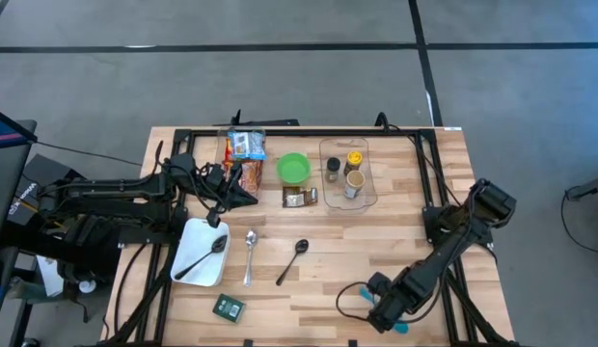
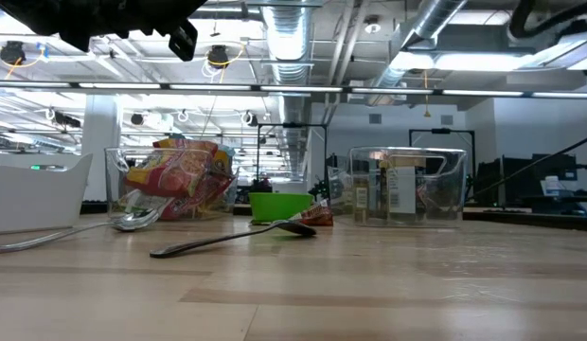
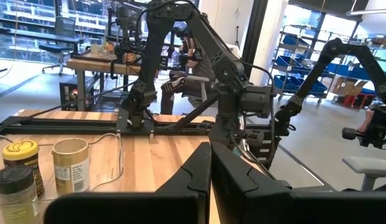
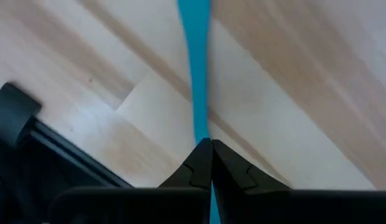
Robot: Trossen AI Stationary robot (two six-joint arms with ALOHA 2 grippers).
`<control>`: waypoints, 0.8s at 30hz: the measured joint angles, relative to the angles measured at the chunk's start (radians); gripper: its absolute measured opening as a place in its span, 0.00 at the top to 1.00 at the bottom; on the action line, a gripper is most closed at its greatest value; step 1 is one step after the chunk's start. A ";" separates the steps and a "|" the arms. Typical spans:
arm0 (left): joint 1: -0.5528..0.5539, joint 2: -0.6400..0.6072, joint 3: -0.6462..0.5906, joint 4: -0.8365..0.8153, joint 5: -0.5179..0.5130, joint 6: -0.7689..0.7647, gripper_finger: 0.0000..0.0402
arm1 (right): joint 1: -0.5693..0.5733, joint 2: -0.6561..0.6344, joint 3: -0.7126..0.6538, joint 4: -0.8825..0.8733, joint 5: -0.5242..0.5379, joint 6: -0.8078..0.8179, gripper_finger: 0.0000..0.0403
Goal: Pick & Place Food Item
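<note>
Pale butcher-block planks make up the work surface, with grey floor all round and a workshop of shelves and other arms behind.

The left pincer hangs above the table with its dark fingers pressed together and nothing between them. Just beside its tip, on the far side, lies the crinkled red and yellow snack bag, probably the food item to move, with a blue and white packet touching it. The right pincer rests low near the front edge, well apart from all the food, its jaws also shut, a thin blue strip running out from its tip.

The main risk, as I judge it, is that shut jaws lowered onto the bag would only shove it into the packet or crush the contents; they need to spread first. A soft bag could also slip or sag out of a shallow pinch.

Beyond the left pincer's tip, across the table, a clear plastic bin holds a yellow-lidded jar, a dark-lidded jar and a tan-lidded jar. Between it and the bag sits a green bowl, seemingly empty. On the pincer's near side, a white rectangular tray carries a black spoon.
</note>
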 joint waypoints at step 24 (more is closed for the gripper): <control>0.000 0.000 0.000 -0.003 0.000 0.000 0.99 | 0.001 0.003 0.000 0.005 0.027 -0.029 0.59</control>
